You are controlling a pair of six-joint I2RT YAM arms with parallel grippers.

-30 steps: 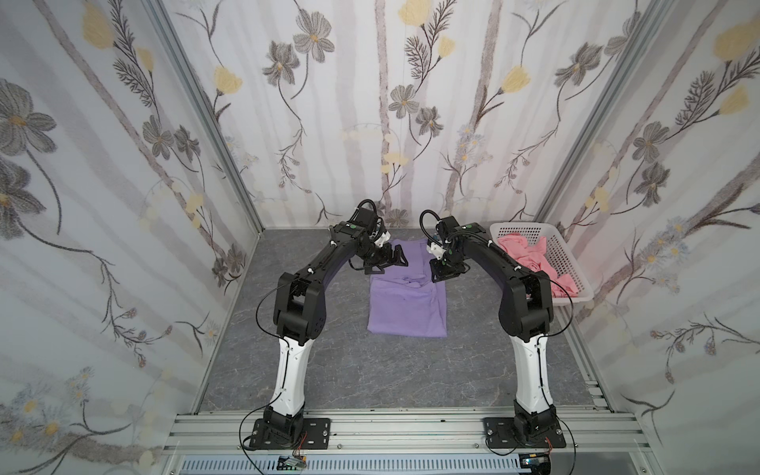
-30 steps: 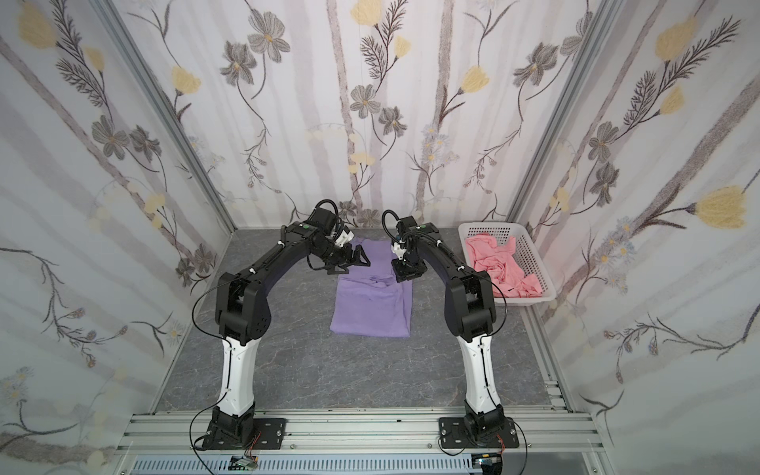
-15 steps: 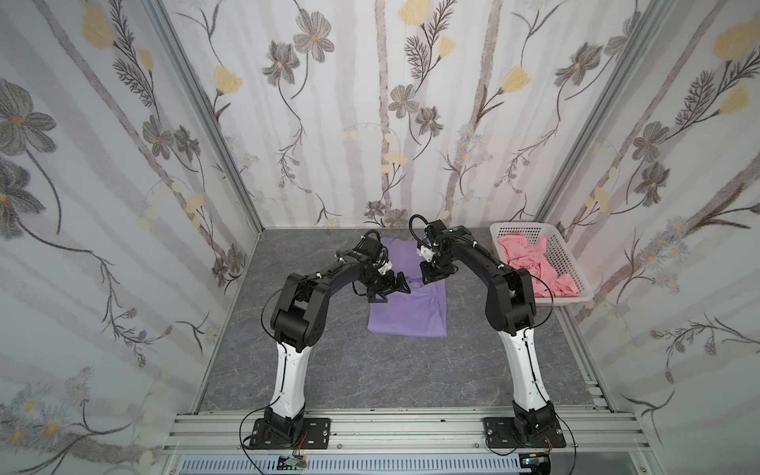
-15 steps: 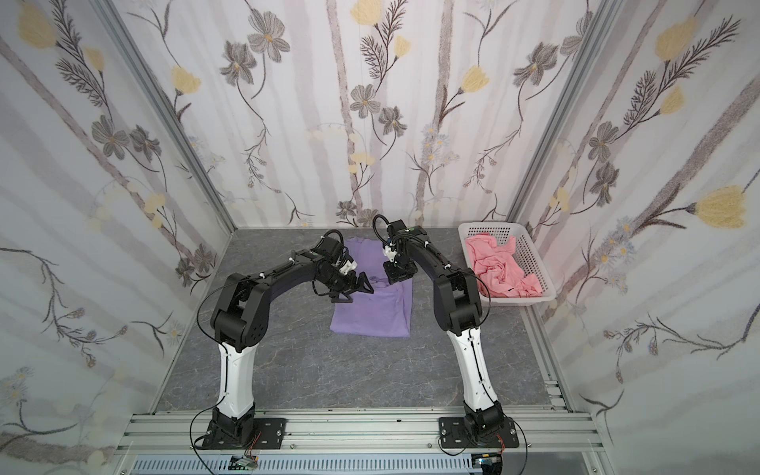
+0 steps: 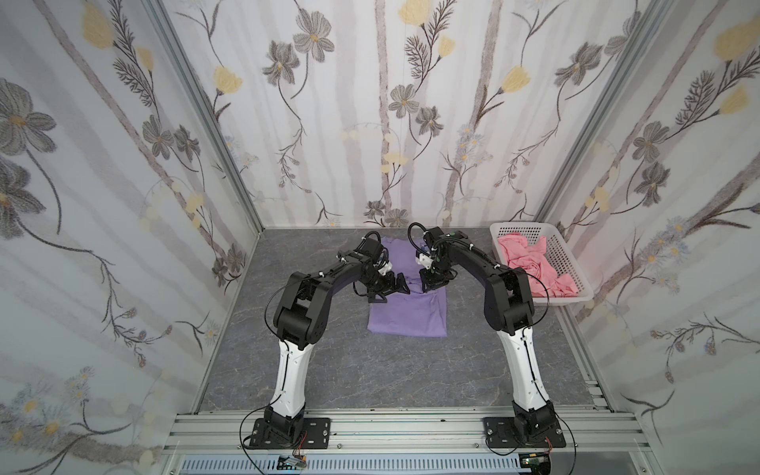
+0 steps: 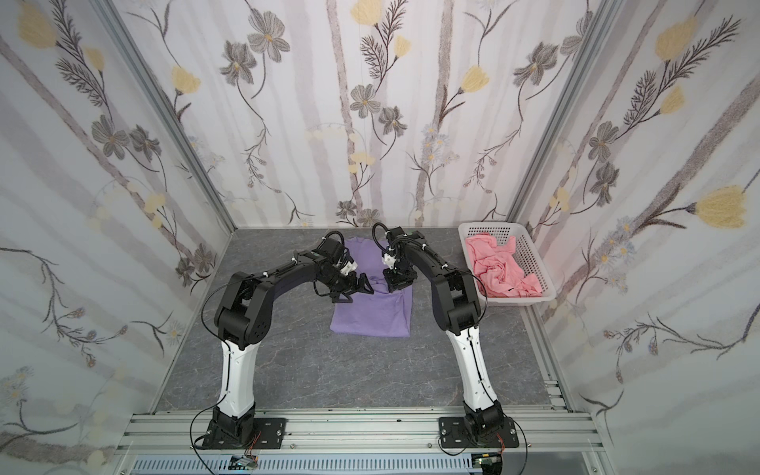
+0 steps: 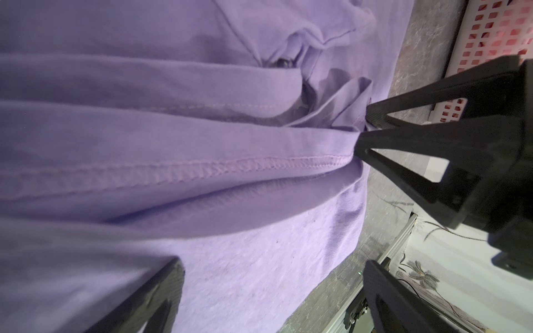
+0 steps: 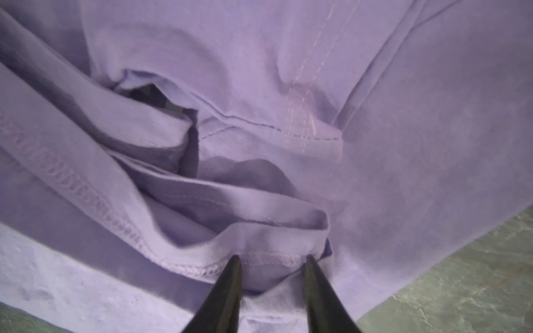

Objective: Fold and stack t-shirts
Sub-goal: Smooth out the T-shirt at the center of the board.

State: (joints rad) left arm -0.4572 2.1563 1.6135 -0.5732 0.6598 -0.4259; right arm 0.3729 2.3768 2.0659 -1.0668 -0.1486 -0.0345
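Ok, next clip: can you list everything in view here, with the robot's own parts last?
purple t-shirt: one, lavender, partly folded, middle of the table toward the back
pink clothing: one heap, salmon pink, crumpled in the basket
basket: one, white plastic mesh, back right of the table
table: one, grey marbled, under everything
walls: three, pale floral paper, around the table
rail: one, silver, front edge, carrying both arm bases
left arm: one, black and white, over the shirt; fingers open
right arm: one, black and white, over the shirt; fingers straddling a hem fold
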